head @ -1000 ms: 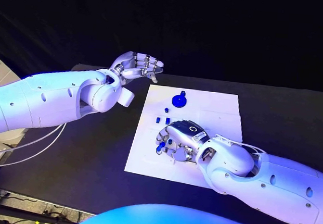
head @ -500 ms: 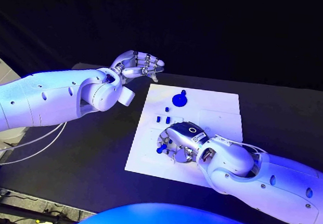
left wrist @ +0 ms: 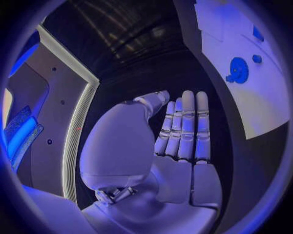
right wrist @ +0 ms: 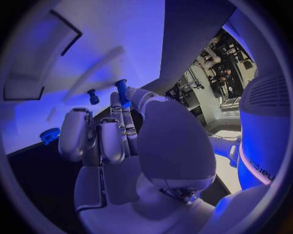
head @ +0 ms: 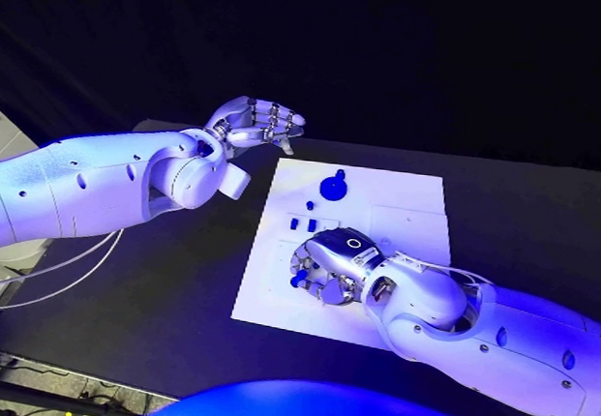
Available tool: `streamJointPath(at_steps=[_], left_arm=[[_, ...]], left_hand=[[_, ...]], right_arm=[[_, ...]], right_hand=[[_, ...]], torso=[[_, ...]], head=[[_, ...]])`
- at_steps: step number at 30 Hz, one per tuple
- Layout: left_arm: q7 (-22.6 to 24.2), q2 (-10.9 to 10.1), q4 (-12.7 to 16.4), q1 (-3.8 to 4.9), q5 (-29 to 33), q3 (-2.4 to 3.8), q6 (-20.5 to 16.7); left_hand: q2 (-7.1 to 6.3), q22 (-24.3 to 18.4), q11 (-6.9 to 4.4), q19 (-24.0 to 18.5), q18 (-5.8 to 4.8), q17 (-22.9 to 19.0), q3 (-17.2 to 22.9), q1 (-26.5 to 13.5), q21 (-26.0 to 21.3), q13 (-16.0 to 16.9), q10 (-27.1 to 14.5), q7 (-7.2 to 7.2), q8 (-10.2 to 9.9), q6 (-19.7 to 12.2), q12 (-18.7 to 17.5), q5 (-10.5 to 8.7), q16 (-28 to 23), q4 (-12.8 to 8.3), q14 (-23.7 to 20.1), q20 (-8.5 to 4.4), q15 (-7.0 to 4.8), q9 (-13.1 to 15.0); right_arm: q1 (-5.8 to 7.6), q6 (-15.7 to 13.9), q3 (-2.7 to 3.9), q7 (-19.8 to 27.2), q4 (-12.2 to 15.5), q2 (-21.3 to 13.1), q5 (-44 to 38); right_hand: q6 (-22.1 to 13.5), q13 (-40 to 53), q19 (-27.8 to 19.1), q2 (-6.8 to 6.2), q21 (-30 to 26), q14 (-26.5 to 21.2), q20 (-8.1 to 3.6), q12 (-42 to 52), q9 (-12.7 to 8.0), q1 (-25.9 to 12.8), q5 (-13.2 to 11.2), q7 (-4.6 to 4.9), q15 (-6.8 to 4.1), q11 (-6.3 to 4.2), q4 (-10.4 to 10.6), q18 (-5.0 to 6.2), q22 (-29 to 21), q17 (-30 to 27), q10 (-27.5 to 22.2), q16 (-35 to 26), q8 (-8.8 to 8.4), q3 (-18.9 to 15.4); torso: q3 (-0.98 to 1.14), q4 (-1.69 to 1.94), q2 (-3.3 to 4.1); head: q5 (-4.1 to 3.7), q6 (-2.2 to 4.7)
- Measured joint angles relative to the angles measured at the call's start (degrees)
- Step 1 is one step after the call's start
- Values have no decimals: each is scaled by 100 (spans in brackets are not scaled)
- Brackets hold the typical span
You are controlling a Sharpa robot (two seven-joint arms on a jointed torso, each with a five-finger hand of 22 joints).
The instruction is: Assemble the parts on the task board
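Observation:
The white task board (head: 392, 201) lies in the middle of the black table. My right hand (head: 331, 266) hovers low over the board's near left part. It pinches a small blue peg (right wrist: 121, 90) between thumb and finger, and the peg's end (head: 298, 280) pokes out beside the hand. A round blue gear (head: 333, 185) sits at the board's far end. Up to 3 small blue parts (head: 304, 223) stand between the gear and my right hand. My left hand (head: 259, 122) is raised off the board's far left corner, fingers straight and side by side (left wrist: 183, 126), holding nothing.
A recessed slot (right wrist: 43, 73) and another small blue peg (right wrist: 93, 96) on the board (right wrist: 110, 29) lie just ahead of my right hand. The gear (left wrist: 238, 69) lies on the board (left wrist: 256, 97) to the side of my left hand. White cables (head: 43, 280) hang off the table's left.
My right hand has crept a little toward the board's left edge with the peg still in its grip. The left hand has stayed put.

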Motion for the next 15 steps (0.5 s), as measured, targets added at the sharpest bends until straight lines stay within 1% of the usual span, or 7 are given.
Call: streamJointPath(at_steps=[1, 3, 6, 8, 10, 13, 15], left_arm=[[-1, 1, 0, 0, 0, 0, 0], [-2, 1, 2, 0, 0, 0, 1], [-4, 0, 5, 0, 0, 0, 1], [-6, -3, 7, 0, 0, 0, 1], [-9, -3, 9, 0, 0, 0, 1], [-15, -3, 13, 0, 0, 0, 3], [-19, -1, 14, 0, 0, 0, 4]], left_hand=[[0, 0, 0, 0, 0, 0, 0, 0, 0, 0, 0, 0, 0, 0, 0, 0, 0, 0, 0, 0, 0, 0], [0, 0, 0, 0, 0, 0, 0, 0, 0, 0, 0, 0, 0, 0, 0, 0, 0, 0, 0, 0, 0, 0], [0, 0, 0, 0, 0, 0, 0, 0, 0, -5, 0, 0, 0, 0, 0, 0, 0, 0, 0, 0, 0, 0], [0, -1, 0, 0, 0, 0, 0, 0, 0, -5, 0, 0, 0, 0, 0, 0, 0, 0, 0, 0, 0, 0], [0, -1, 0, 0, 0, -1, 0, 0, 0, -5, 0, 0, 0, 0, 0, 0, 0, 0, 0, 0, 0, 0], [24, 5, 0, 0, 1, 3, 0, 24, 0, -10, 0, 0, 0, 0, 0, 0, 0, 0, 0, 0, 0, 0], [24, 10, 0, 0, 0, 5, 0, 24, 0, -10, 0, 0, 0, 0, 0, 0, 0, 0, 0, 0, 0, 0]], right_arm=[[0, 4, -1, 0, -4, 5, 0], [-2, 16, -3, -1, -10, 14, 4], [-5, 31, -6, -1, -16, 22, 25], [-7, 43, -10, -1, -19, 26, 43], [-11, 52, -14, -1, -21, 29, 58], [-14, 56, -15, -1, -21, 30, 82], [-14, 56, -15, -1, -24, 29, 95]], right_hand=[[-2, -8, 0, -17, -22, 0, 0, -22, -6, -14, 0, 2, 0, -6, 13, 0, 0, 0, -22, 0, -1, -13], [-68, -18, 0, -73, -72, 0, 0, -79, -18, -70, 5, 19, 0, 27, 45, 0, 0, -15, -123, 0, -37, -45], [-97, -66, 0, -112, -110, -2, 0, -146, -23, -109, 10, 36, 2, 59, 52, 0, 0, -18, -208, 0, -57, -52], [-201, -87, -13, -143, -137, -1, 13, -197, -41, -140, 10, 56, 43, 90, 53, 1, -1, -18, -259, 0, -119, -97], [-209, -88, -22, -161, -155, -1, 22, -197, -46, -158, 10, 65, 43, 102, 53, 0, -1, -18, -271, 0, -122, -97], [-350, -98, -34, -165, -205, -1, 33, -234, -76, -162, 10, 78, 83, 122, 49, 0, -1, 14, -399, 44, -215, -132], [-433, -102, -52, -167, -279, -1, 52, -234, -90, -163, 10, 80, 83, 134, 45, 0, -1, 77, -490, 80, -267, -173]], torso=[[0, 0, 0], [-1, 1, 1], [-1, 1, 3], [-1, -1, 6], [-1, -2, 7], [0, -2, 6], [1, -2, 5]], head=[[-4, 0], [-10, -3], [-21, -4], [-30, -1], [-38, 3], [-42, 9], [-44, 10]])
